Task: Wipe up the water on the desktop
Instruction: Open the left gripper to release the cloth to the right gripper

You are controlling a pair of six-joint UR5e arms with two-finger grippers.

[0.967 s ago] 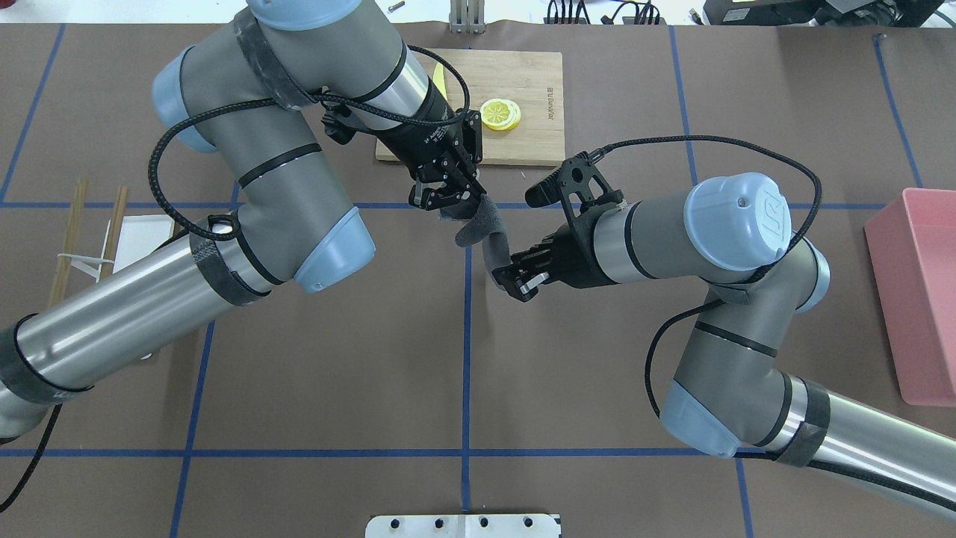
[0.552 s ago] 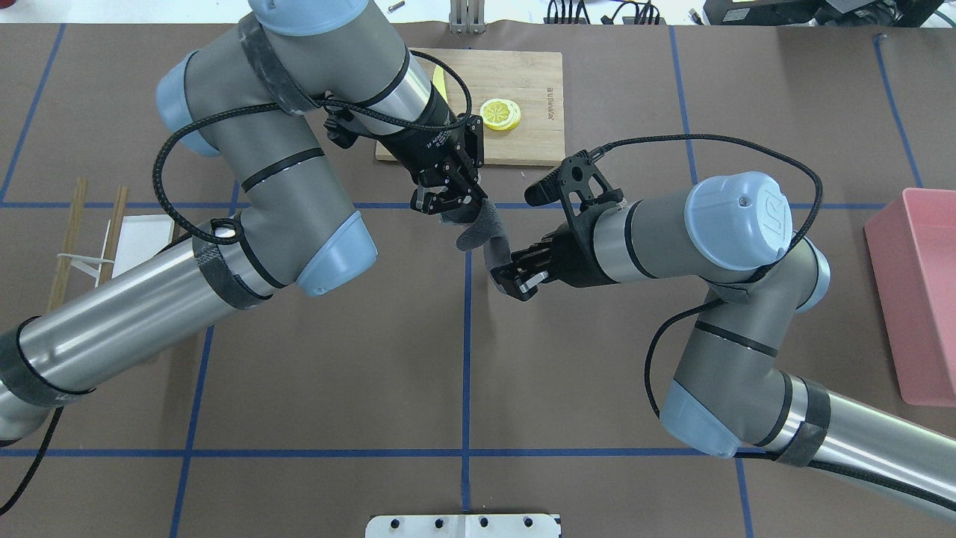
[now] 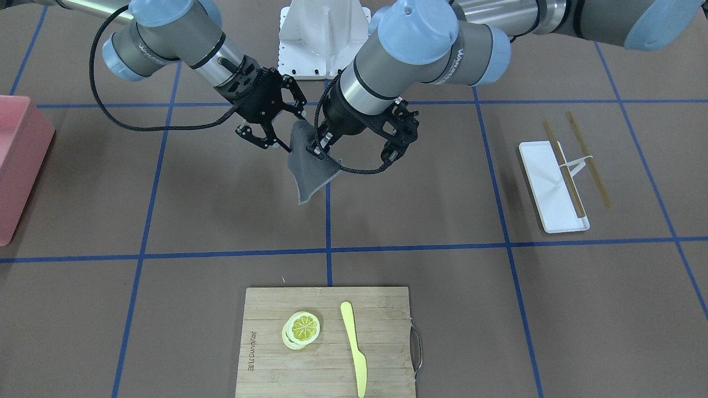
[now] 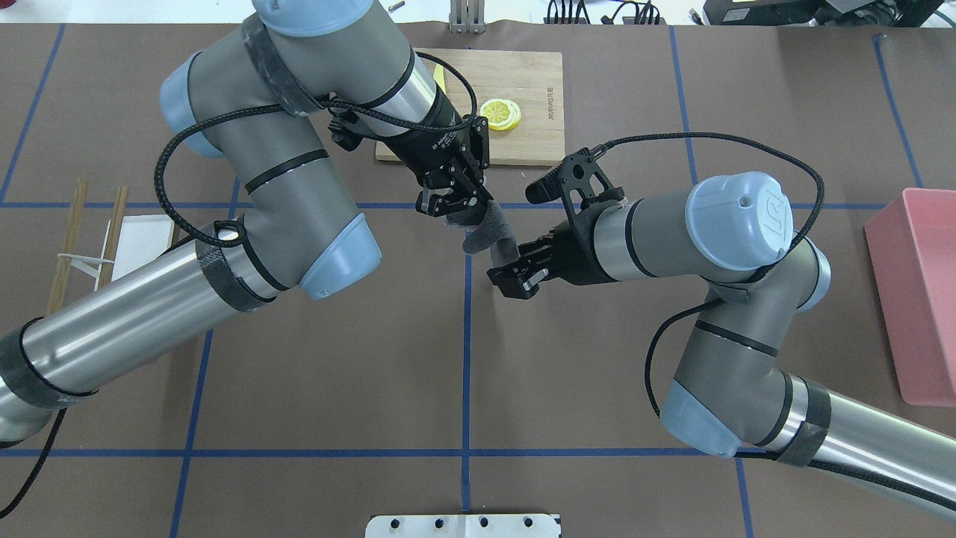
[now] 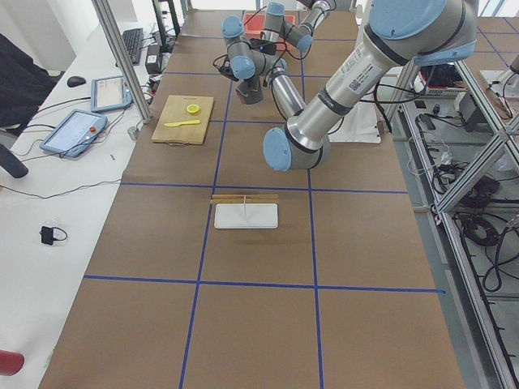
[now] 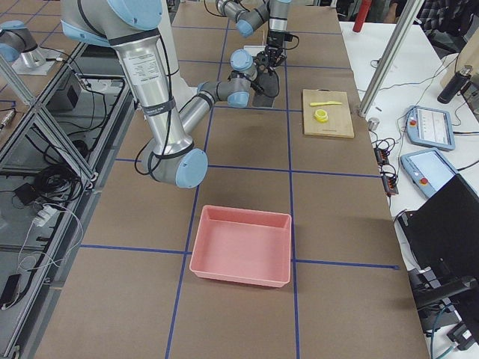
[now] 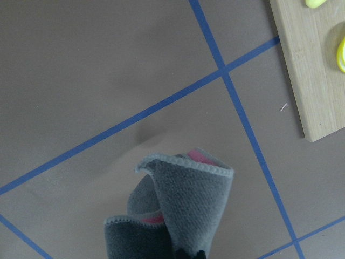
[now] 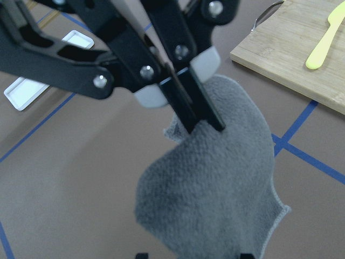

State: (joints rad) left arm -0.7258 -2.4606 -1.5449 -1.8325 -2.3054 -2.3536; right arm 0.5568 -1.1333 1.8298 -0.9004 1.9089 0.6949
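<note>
Base plate [image 4: 463, 525]: white, at 6 o'clock, nearest me on the desktop's edge.
Desktop [image 4: 336, 373]: brown w/ blue tape grid, under everything. A bare stretch lies btwn base plate & my pincers.
R pincer [image 4: 509, 282]: over the centre tape line, fingers spread wide, gripping nothing. The cloth's upper side edge sits in the gap, unclamped.
Cloth [image 3: 310, 171]: grey, some pink on the folded inner side. It hangs from its top corner w/ the lower corner loose. It hangs clear of the desktop.
L pincer [image 8: 204, 124]: just beside R pincer at its 11 o'clock, fingers clamped tight on the cloth's top corner.
In the way: the cloth hangs btwn both pincers. From overhead my L wrist & its cable cover the cutting board's near-left part.
White tray [image 3: 553, 188]: 9 o'clock, well apart. Two wooden sticks [image 3: 586, 160], one across the tray, one just beside it on the desktop.
Pink bin [image 3: 16, 166]: 3 o'clock, well apart, at the desktop's R end.
Cutting board [image 3: 332, 342]: bamboo, 12 o'clock, just past L pincer. Lemon slices [image 3: 301, 329] & yellow knife [image 3: 354, 348] lie on it, near each other but apart.
</note>
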